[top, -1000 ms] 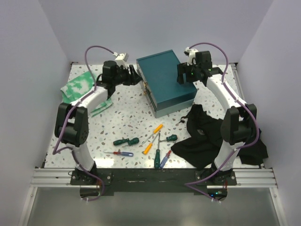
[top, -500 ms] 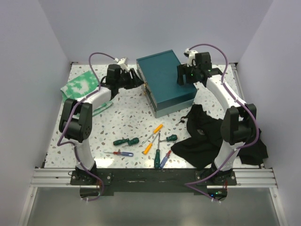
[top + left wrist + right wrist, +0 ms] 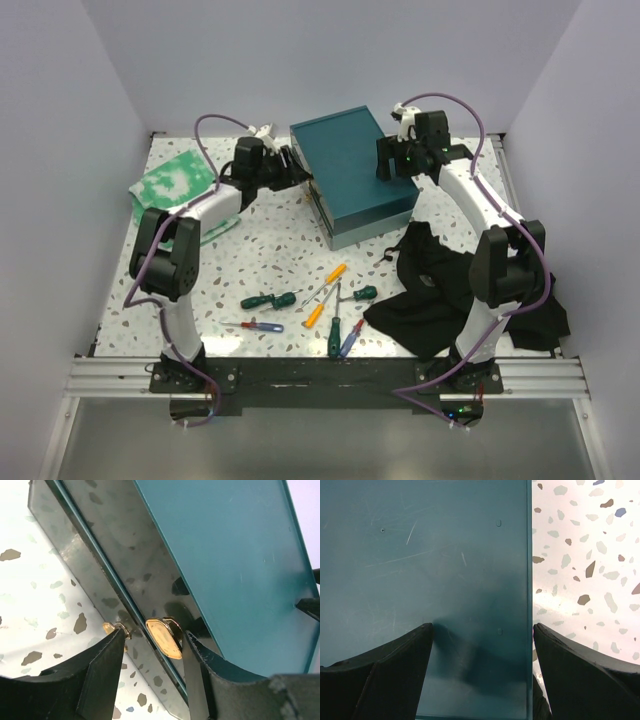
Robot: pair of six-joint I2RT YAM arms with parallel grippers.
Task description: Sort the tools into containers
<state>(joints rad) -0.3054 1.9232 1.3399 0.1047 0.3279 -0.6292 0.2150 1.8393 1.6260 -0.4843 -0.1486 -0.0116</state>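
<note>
Speckled tabletop (image 3: 270, 250), left pincer (image 3: 153, 635) apart astride gold latch (image 3: 162, 639), right pincer (image 3: 482, 627) apart over teal box (image 3: 420, 555)

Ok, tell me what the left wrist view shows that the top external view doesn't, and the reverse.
Left wrist only: a close look at a gold fitting on the glossy side of the teal box, sitting between the open fingers of the left gripper, one finger close against it. Top external only: the screwdrivers lying loose on the table, the black cloth, the green-white cloth, and the right gripper over the box's lid. Both: the teal box, the speckled table and the left gripper at the box's left side.
</note>
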